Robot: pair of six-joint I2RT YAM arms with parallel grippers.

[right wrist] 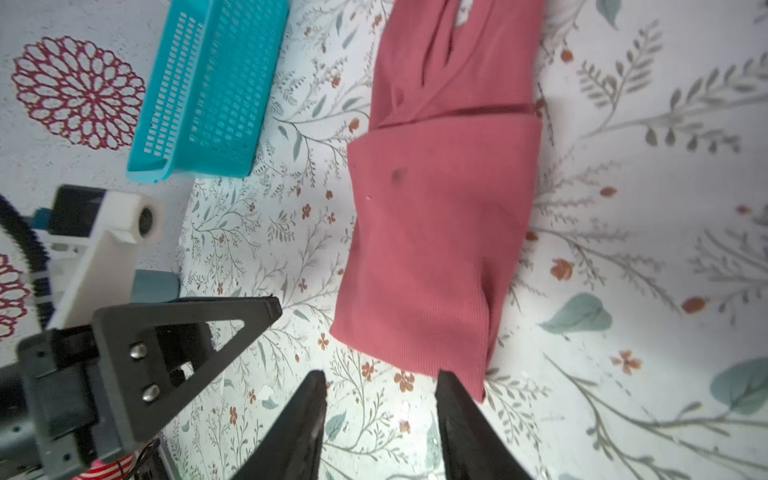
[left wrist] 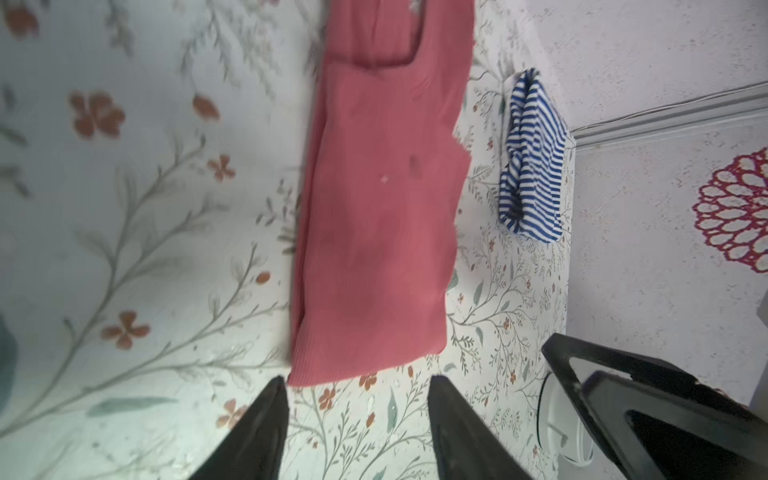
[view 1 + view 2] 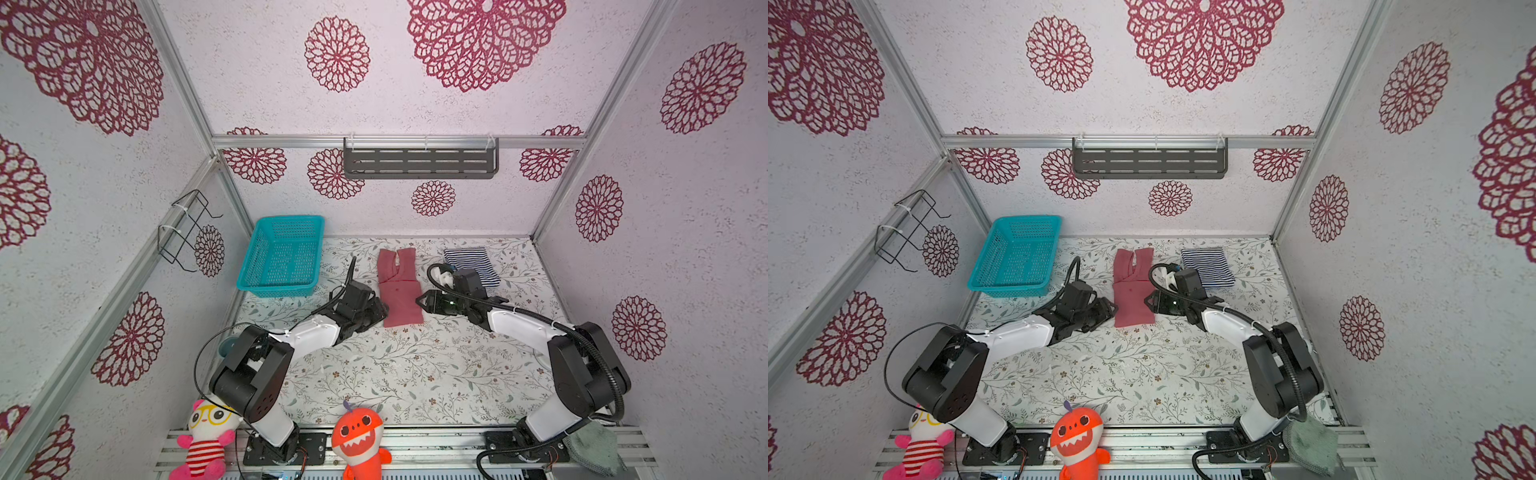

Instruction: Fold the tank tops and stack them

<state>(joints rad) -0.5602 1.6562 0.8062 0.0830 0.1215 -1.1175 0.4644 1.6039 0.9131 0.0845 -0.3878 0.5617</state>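
The rose-red tank top (image 3: 400,293) (image 3: 1133,296) lies flat on the floral table as a long narrow strip, its straps toward the back wall. In both top views my left gripper (image 3: 383,309) (image 3: 1113,309) is at its left near edge and my right gripper (image 3: 419,300) (image 3: 1147,300) at its right edge. Each wrist view shows open jaws with only tablecloth between them, just short of the red top's (image 2: 382,208) (image 1: 440,228) hem: left gripper (image 2: 357,380), right gripper (image 1: 380,374). The striped tank top (image 3: 471,264) (image 3: 1208,266) (image 2: 532,166) lies folded at the back right.
A teal basket (image 3: 282,257) (image 1: 208,83) stands at the back left. Two plush toys (image 3: 208,436) (image 3: 359,436) and a grey-green cloth (image 3: 594,453) sit at the front rail. A dark shelf (image 3: 419,160) and a wire rack (image 3: 187,228) hang on the walls.
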